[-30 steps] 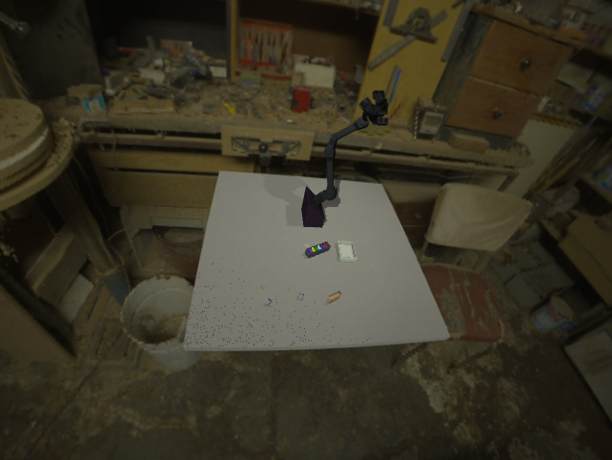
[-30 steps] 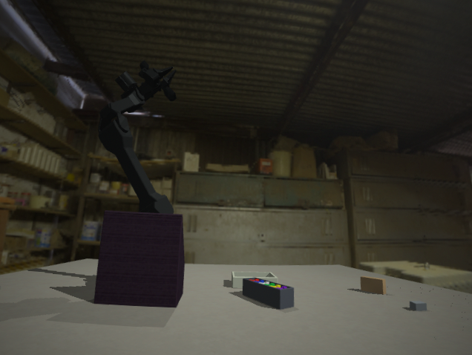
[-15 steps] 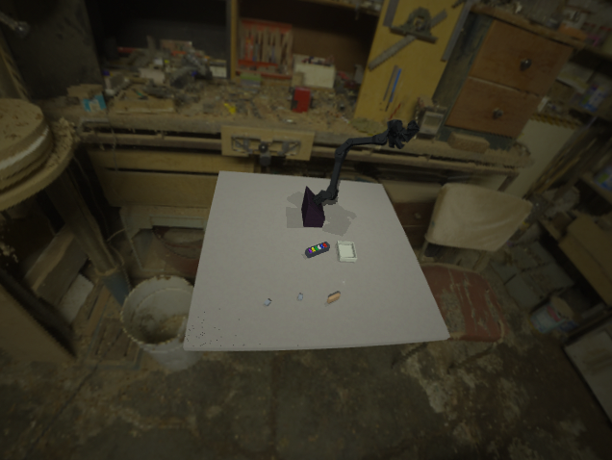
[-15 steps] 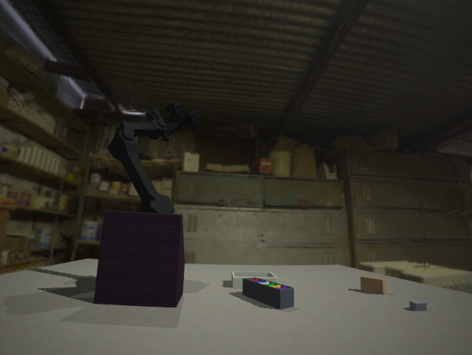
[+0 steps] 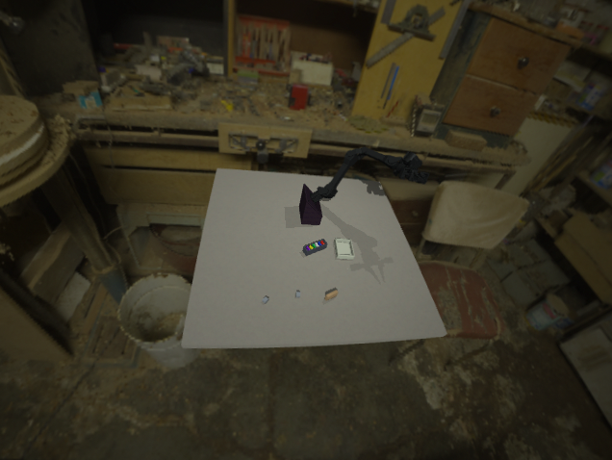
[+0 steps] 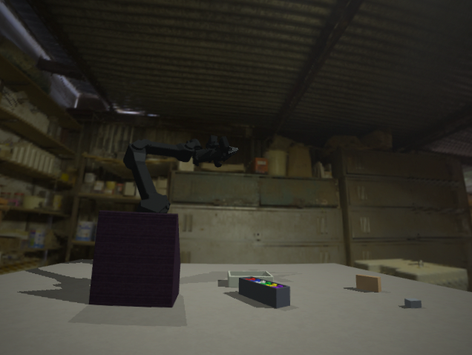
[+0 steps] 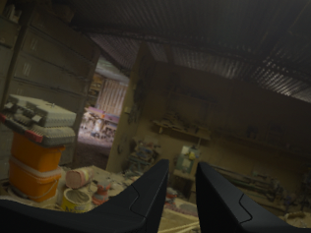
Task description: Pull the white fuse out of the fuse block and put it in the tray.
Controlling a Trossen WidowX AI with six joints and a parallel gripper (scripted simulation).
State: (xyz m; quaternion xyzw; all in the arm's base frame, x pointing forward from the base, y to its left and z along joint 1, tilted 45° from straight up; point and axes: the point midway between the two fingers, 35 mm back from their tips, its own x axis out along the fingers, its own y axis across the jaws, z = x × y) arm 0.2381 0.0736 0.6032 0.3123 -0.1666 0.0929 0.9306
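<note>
While the gripper (image 6: 231,149) hangs high above the table (image 5: 237,306), fingers drawn narrow on nothing, 1 white fuse (image 5: 321,242) sits seated in the fuse block (image 5: 314,246), beside the tray (image 5: 344,248), presumably placed near for a short carry.

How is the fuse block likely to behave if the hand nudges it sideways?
The fuse block is long, low and flat-bottomed, so it would probably slide rather than tip. It looks small and loose on the table, so likely light. A push could shove it toward the tray beside it.
</note>
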